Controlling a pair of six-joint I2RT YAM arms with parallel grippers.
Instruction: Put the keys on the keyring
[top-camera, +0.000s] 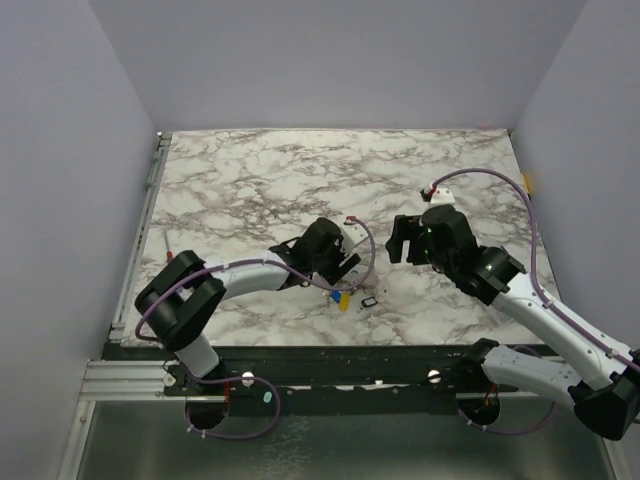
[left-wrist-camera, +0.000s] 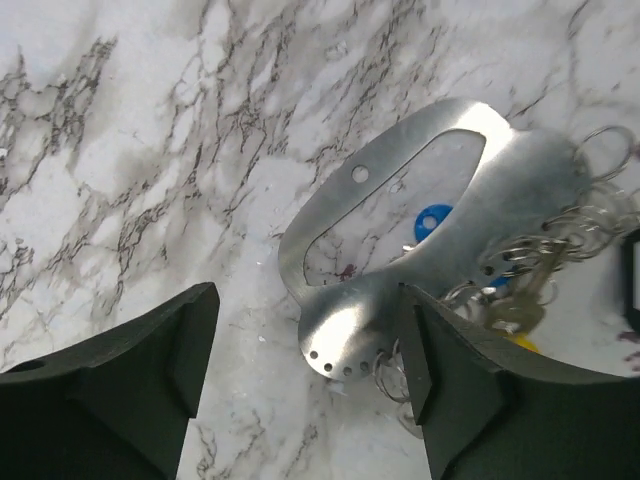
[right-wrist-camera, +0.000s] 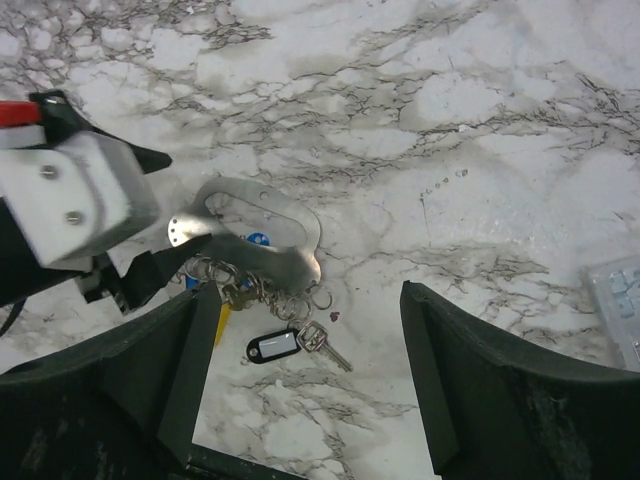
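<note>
**Keys** (right-wrist-camera: 262, 292): bunch on wire rings (left-wrist-camera: 600, 210), lying on marble table (left-wrist-camera: 150, 150) near front edge, btwn the two arms.
- blue tag (left-wrist-camera: 433, 220) shows thru plate's slot
- yellow tag (left-wrist-camera: 522, 345) sticks out at bunch's edge
- silver key (right-wrist-camera: 322, 344) lies beside black tag (right-wrist-camera: 272, 347); tag has white label window, text too small to read

**Metal keyring plate** (left-wrist-camera: 520, 190): flat on table, long slot, row of small holes at narrow end. Rings crowd one side.

**L gripper** (left-wrist-camera: 305, 340): jaws apart. Plate's narrow end lies btwn them, just beside one finger, not clamped.

**R gripper** (right-wrist-camera: 308, 310): jaws wide, nothing in them. Held above table, apart from bunch.
</note>
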